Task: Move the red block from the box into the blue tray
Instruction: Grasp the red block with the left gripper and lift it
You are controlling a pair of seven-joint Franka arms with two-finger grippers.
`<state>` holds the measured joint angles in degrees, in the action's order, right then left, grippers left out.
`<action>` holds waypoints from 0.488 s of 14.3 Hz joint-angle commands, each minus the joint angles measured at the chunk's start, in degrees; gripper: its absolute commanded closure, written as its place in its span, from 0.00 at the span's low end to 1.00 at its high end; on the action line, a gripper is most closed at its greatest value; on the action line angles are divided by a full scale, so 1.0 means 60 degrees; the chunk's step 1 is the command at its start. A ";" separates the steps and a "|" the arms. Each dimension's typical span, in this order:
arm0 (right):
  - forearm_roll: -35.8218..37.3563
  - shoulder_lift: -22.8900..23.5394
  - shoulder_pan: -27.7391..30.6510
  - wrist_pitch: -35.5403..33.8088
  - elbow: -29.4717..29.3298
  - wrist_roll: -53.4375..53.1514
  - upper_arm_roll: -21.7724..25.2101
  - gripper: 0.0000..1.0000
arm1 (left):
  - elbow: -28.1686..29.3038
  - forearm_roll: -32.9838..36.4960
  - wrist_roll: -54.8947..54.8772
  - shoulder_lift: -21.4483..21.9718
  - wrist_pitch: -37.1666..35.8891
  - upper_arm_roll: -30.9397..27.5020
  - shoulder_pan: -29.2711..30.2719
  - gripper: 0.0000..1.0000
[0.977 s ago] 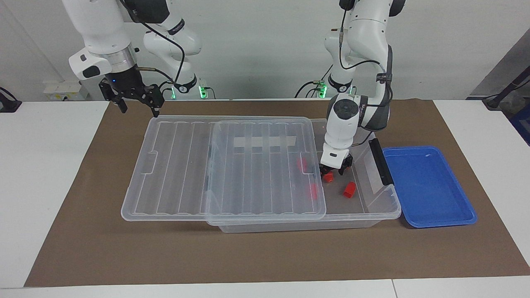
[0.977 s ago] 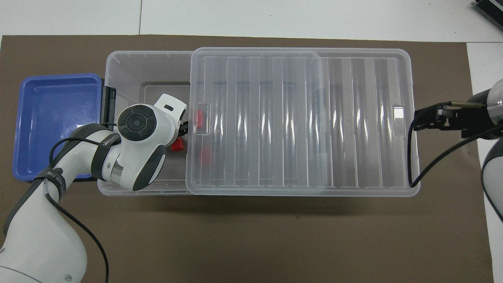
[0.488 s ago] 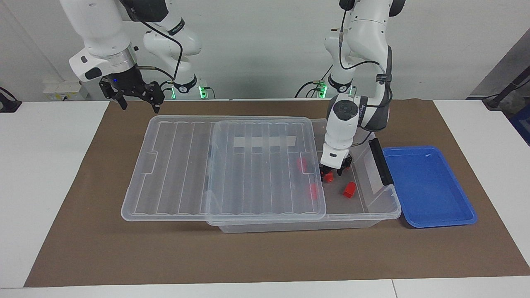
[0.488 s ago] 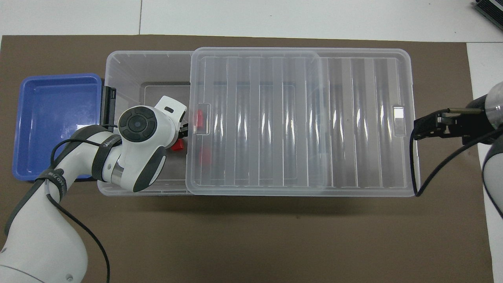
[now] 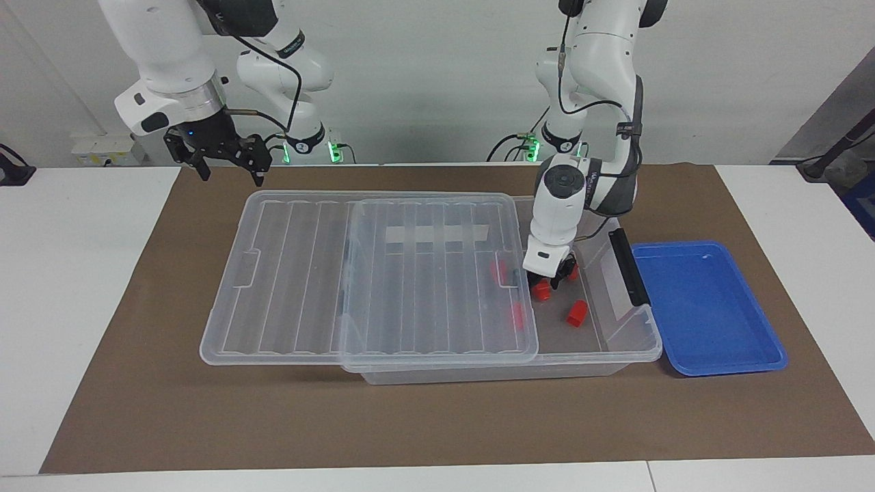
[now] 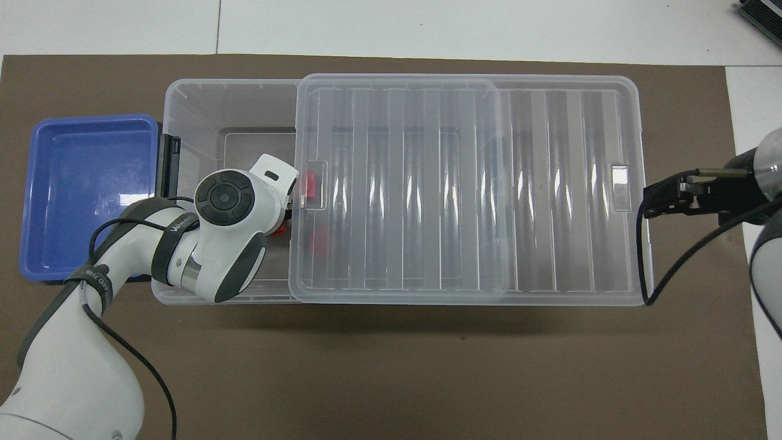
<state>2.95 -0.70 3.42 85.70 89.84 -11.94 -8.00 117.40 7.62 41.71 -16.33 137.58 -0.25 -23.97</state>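
Observation:
The clear box (image 5: 615, 345) lies on the brown mat, and its ribbed lid (image 5: 369, 273) is slid toward the right arm's end, leaving one end uncovered. My left gripper (image 5: 549, 280) is down inside that uncovered end, right over a red block (image 5: 542, 292). A second red block (image 5: 576, 313) lies loose on the box floor beside it. Two more red blocks (image 5: 497, 271) show through the lid's edge. The blue tray (image 5: 704, 307) is empty beside the box's clip end. My right gripper (image 5: 231, 176) waits open in the air by the lid's corner.
A black clip handle (image 5: 627, 266) stands on the box wall between the uncovered end and the blue tray. In the overhead view the left arm's wrist (image 6: 229, 201) covers the blocks under it. White table (image 5: 75, 273) surrounds the brown mat.
My left gripper has shifted a little toward the lid's edge inside the box. My right gripper moved slightly, still by the lid's corner. The blocks have not moved.

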 commanded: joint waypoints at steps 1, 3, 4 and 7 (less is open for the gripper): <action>-0.0155 0.0043 0.0147 0.0043 0.0011 -0.0120 -0.0044 0.00 | 0.0238 0.0238 0.0080 0.0202 -0.0107 -0.0163 -0.0267 0.23; -0.0242 0.0043 0.0176 0.0058 0.0026 -0.0164 -0.0044 0.00 | 0.0238 0.0238 0.0036 0.0216 -0.0150 -0.0163 -0.0253 0.30; -0.0359 0.0029 0.0176 0.0073 0.0026 -0.0179 -0.0029 0.00 | 0.0267 0.0238 -0.0283 0.0231 -0.0238 -0.0163 -0.0253 0.36; -0.0375 0.0029 0.0176 0.0117 0.0055 -0.0179 -0.0029 0.00 | 0.0267 0.0238 -0.1164 0.0231 -0.0415 -0.0178 -0.0121 0.55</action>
<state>1.89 -0.64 3.68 85.75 89.92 -12.20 -7.85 117.49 7.79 37.16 -16.33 136.02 -0.60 -24.57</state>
